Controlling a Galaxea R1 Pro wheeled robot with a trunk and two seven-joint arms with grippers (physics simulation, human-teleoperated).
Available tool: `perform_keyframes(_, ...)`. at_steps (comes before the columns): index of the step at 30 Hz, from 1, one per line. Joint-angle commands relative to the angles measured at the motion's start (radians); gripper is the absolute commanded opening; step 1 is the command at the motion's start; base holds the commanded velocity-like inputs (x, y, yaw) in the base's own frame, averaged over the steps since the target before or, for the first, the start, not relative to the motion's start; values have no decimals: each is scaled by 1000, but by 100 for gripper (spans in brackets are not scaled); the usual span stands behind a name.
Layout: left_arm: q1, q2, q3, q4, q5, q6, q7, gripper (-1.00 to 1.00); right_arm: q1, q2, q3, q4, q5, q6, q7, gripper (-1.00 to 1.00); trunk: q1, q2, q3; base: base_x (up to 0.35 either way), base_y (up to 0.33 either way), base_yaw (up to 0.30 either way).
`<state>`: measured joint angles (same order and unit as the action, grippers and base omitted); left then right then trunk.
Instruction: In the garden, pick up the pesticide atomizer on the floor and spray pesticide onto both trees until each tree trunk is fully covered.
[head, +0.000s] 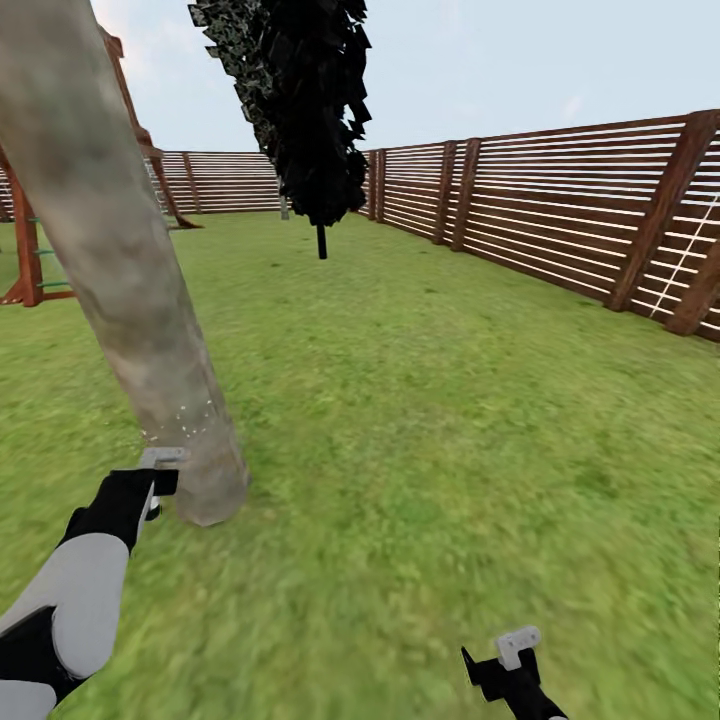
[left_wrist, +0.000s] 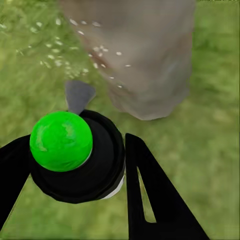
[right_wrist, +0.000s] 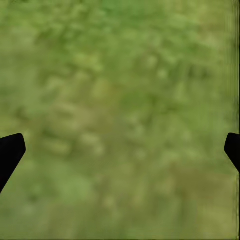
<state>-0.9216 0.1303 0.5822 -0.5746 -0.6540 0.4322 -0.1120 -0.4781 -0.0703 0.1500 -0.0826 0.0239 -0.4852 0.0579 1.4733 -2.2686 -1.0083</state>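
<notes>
The left arm is seen rising from the lower left corner of the head view, white forearm leading into a black wrist, and is stretched forward and up toward the frame's left middle. The left gripper is closed around the pesticide atomizer, a black finger pressed along its side. At the bottom edge, right of centre, the right gripper is held low, its fingers spread wide apart with nothing between them.
</notes>
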Motion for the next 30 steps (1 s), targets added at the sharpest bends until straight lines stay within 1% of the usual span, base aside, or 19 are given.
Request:
perform_keyframes(1,-1,13,7,-1,-7,3,-9,-100,-1,0,0,0,2,-3,2,100,0,0,-1,169,-249,0)
perform_keyframes(2,1,29,12,-1,-8,3,-9,-100,-1,0,0,0,2,-3,2,100,0,0,-1,169,-249,0)
perform_keyframes(4,14,37,39,2,-9,2,-9,-100,-1,0,0,0,2,-3,2,100,0,0,-1,171,-246,10)
perform_keyframes(5,20,37,48,4,-8,1,-9,-100,-1,0,0,0,2,-3,2,100,0,0,-1,173,-245,112)
perform_keyframes(6,27,34,52,5,-7,0,-8,-100,-1,0,0,0,2,-3,2,100,0,0,-1,173,-244,170)
perform_keyframes(7,46,25,56,8,-3,-2,-8,-100,-1,0,0,0,2,-3,2,100,0,0,-1,174,-244,243)
perform_keyframes(9,63,-2,58,44,-2,-5,-9,-100,-1,0,0,0,2,-3,2,100,0,0,-1,174,-244,268)
perform_keyframes(10,65,-7,59,61,-2,-6,-9,-100,-1,0,0,0,2,-3,2,100,0,0,-1,174,-244,276)
perform_keyframes(11,67,-5,60,74,-3,-8,-9,-100,-1,0,0,0,2,-3,2,100,0,0,-1,174,-244,277)
perform_keyframes(14,84,23,76,81,-8,-13,-10,-100,-1,0,0,0,2,-3,2,100,0,0,-1,174,-243,278)
perform_keyframes(16,103,35,79,86,-7,-15,-11,-100,-1,0,0,0,2,-3,2,100,0,0,-1,174,-243,259)
perform_keyframes(18,120,30,80,87,-5,-16,-11,-100,-1,0,0,0,2,-3,2,100,0,0,-1,196,-225,73)
perform_keyframes(21,124,21,83,87,-4,-15,-9,-100,-1,0,0,1,2,-3,2,100,0,0,-1,272,-143,10)
perform_keyframes(24,124,23,82,80,-4,-15,-9,-100,-1,0,0,1,2,-3,2,100,0,0,-1,329,-19,0)
perform_keyframes(26,126,31,82,85,-7,-15,-9,-100,-1,0,0,0,2,-3,2,100,0,0,-1,251,-3,0)
perform_keyframes(27,149,34,81,86,-7,-16,-9,-100,-1,0,0,0,2,-3,2,100,0,0,-1,51,0,0)
perform_keyframes(28,160,30,81,87,-6,-21,-8,-100,-1,0,0,0,2,-3,2,100,0,0,-1,26,0,37)
perform_keyframes(29,165,27,81,88,-6,-40,-8,-100,-1,0,0,0,2,-3,2,100,0,0,-1,17,0,98)
perform_keyframes(30,169,24,82,93,-5,-90,-2,-100,-1,0,0,0,2,-3,2,100,0,0,-1,9,0,184)
